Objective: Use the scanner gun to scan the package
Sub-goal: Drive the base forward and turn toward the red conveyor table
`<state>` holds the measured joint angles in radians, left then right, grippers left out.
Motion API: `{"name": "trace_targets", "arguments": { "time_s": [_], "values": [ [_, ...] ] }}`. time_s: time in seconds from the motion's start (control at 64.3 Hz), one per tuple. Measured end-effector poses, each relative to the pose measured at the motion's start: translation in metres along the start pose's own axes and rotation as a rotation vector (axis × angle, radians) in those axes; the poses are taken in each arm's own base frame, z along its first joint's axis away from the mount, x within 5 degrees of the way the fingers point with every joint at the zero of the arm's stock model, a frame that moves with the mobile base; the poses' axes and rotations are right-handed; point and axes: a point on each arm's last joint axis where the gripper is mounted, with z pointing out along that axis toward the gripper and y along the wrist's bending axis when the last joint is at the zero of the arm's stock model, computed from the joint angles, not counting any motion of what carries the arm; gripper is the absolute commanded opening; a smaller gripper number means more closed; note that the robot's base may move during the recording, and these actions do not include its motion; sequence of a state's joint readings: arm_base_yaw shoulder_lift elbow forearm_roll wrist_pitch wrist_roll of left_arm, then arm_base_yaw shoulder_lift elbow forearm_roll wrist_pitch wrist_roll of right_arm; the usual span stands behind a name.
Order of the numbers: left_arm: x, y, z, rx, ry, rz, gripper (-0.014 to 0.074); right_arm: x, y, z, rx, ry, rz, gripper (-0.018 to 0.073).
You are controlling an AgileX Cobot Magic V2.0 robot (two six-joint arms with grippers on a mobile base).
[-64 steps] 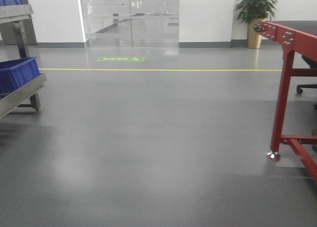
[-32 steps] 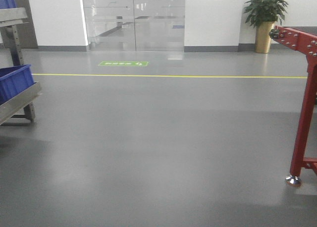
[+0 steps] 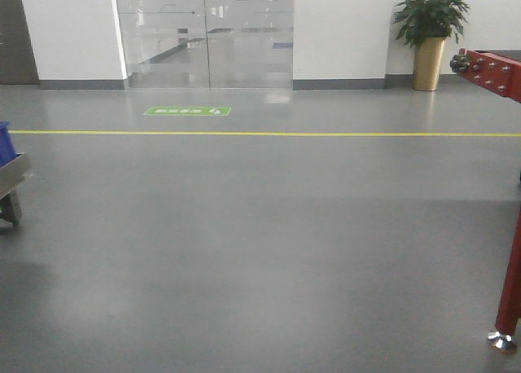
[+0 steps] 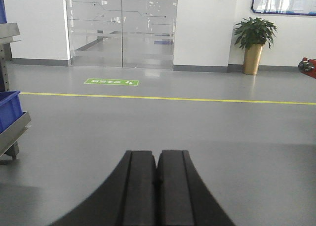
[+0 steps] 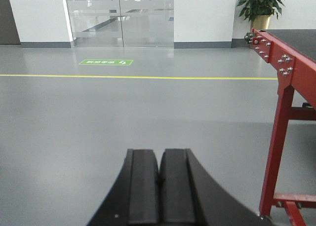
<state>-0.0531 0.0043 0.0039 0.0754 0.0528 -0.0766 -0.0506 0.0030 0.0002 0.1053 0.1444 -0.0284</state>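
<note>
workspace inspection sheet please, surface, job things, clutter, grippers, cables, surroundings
surface: grey floor; red-framed table at right, top barely seen
job's things: nothing seen
clutter: blue bin on metal rack, left
grippers: left gripper shut, empty; right gripper shut, empty
cables: nothing seen
surroundings: glass doors, potted plant, yellow line, green floor sign
</note>
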Motion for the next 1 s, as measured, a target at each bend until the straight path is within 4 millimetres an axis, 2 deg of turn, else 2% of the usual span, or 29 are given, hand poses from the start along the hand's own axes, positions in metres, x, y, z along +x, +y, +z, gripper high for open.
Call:
{"name": "trace_targets", "arguments": {
  "time_s": [0.996],
  "values": [
    [0.0,0.0,0.0,0.0,0.0,0.0,-0.0111,0.0,0.0,0.0,0.0,0.0,0.0,-0.016]
  ]
}}
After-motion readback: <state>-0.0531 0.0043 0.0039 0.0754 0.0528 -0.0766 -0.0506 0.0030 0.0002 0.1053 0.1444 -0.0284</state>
